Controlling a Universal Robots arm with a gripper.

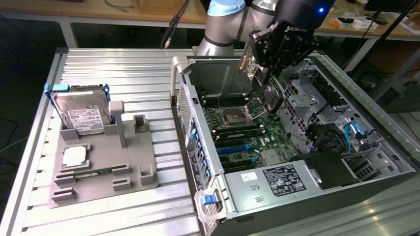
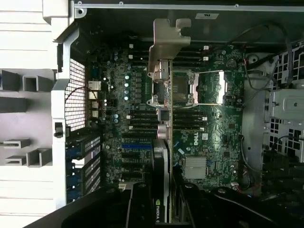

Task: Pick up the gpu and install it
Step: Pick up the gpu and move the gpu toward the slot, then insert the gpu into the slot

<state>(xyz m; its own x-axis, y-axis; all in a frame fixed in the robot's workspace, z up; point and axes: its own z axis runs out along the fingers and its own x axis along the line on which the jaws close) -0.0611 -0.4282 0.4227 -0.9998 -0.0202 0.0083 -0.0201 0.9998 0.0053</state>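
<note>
Jaws were clamped on the gpu [image 1: 267,92], holding the card on edge above the motherboard [image 1: 239,135] inside the open computer case [image 1: 387,147], not seated in any slot. From the wrist I saw its silver bracket [image 2: 168,40] at the end farthest from the jaws. On the exterior view's left, the hard drive [image 1: 82,113] stood in a grey holder [image 1: 108,169] on the worktop [image 1: 118,64].

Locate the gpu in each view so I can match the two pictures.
Exterior view: the gpu hangs in the gripper, above the motherboard in the open case.
Wrist view: the gpu is seen edge-on, mid-picture, over the motherboard.
Shared landmark: the CPU socket.
</note>
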